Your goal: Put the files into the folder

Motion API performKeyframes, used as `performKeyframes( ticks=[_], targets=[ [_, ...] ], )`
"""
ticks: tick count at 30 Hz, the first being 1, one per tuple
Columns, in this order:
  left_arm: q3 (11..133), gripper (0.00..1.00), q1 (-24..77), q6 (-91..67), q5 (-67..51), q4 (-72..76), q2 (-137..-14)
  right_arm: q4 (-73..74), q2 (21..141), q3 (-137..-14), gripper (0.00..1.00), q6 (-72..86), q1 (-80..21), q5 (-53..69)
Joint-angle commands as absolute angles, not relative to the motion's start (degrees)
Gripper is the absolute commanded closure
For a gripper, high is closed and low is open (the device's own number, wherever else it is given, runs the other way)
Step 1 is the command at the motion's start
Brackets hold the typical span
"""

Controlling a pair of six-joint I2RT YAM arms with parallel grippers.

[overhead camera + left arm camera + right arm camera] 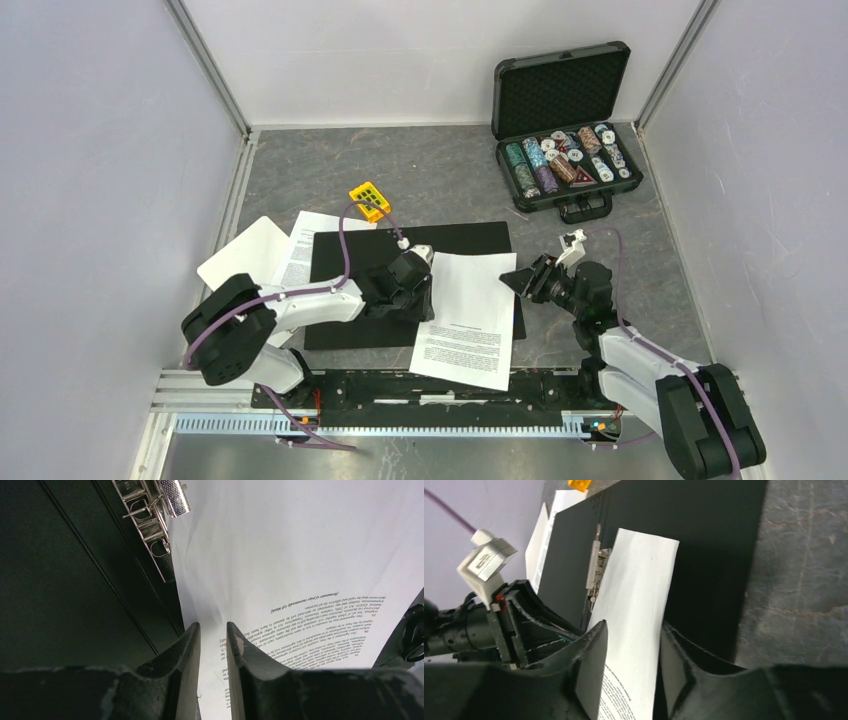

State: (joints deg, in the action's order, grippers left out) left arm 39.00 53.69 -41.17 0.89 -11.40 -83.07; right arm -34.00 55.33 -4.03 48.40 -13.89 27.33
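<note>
The folder (350, 255) lies open on the table, black inside up, with its metal clip (150, 515) along the spine. One printed white sheet of the files (470, 320) lies on the folder's right half and overhangs its near edge. My left gripper (425, 275) stands at that sheet's left edge by the spine; in the left wrist view (213, 627) its jaws are a narrow gap apart over the sheet (300, 545). My right gripper (520, 280) is open at the sheet's right edge, and the sheet (639, 590) shows between its fingers (634, 627). Another sheet (305, 245) sticks out from under the folder's left side.
A white clipboard (245, 250) lies left of the folder. A small yellow block (368, 200) sits behind it. An open black case of poker chips (565, 140) stands at the back right. Grey walls close in the left and right sides.
</note>
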Motion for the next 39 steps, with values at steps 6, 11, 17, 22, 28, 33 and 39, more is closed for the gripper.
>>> performKeyframes(
  ticks=[6, 11, 17, 22, 28, 33, 39],
  targets=[
    [42.21, 0.38, 53.31, -41.75, 2.35, -15.22, -76.42, -26.38, 63.20, -12.21, 0.83, 30.88, -14.10, 22.42],
    [42.99, 0.30, 48.47, -41.40, 2.21, -19.33, -72.11, -20.43, 69.66, -18.91, 1.00, 23.08, -14.15, 19.24],
    [42.02, 0.30, 39.33, -40.74, -4.51, -18.28, -70.26, -20.74, 75.10, -24.08, 1.00, 19.44, -14.13, 20.69],
    [39.59, 0.30, 33.95, -40.95, -8.41, -16.71, -68.91, -22.47, 76.94, -25.45, 1.00, 19.72, -14.13, 20.39],
    [38.40, 0.29, 31.68, -40.31, -10.13, -16.03, -68.87, -23.23, 80.41, -28.28, 1.00, 19.73, -14.05, 20.44],
    [37.86, 0.29, 30.76, -40.18, -9.99, -16.11, -68.16, -25.46, 83.57, -30.29, 1.00, 21.07, -14.06, 20.01],
    [37.45, 0.30, 30.41, -40.28, -10.02, -15.82, -68.54, -28.64, 86.09, -30.58, 1.00, 23.83, -14.04, 20.47]
  ],
)
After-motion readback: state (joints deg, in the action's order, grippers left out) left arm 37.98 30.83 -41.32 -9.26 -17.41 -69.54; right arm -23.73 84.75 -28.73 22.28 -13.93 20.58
